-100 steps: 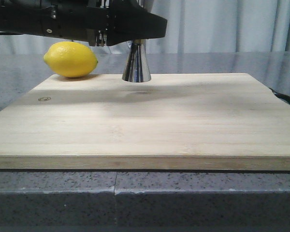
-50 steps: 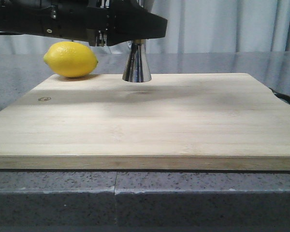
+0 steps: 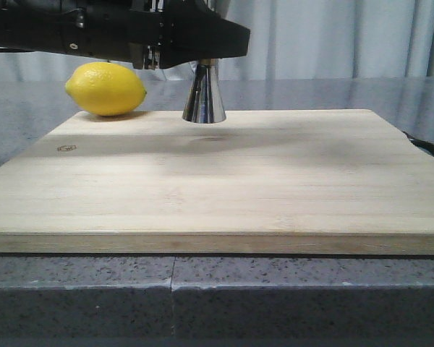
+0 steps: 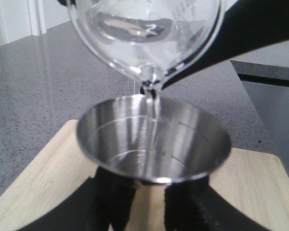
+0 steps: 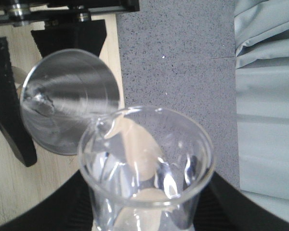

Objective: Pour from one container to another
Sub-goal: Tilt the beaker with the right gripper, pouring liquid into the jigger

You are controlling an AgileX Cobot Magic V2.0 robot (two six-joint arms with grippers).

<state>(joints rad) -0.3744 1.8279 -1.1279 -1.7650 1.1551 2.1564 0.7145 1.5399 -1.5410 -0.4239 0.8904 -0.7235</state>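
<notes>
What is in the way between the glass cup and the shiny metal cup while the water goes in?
Nothing visible. The glass beaker is tipped with its lip right over the open mouth of the steel jigger, and a thin stream falls straight in. The lemon sits off to the side by the wooden board.

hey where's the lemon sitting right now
In the front view the lemon sits at the far left corner of the wooden cutting board, left of the steel jigger and under the left arm.
</notes>
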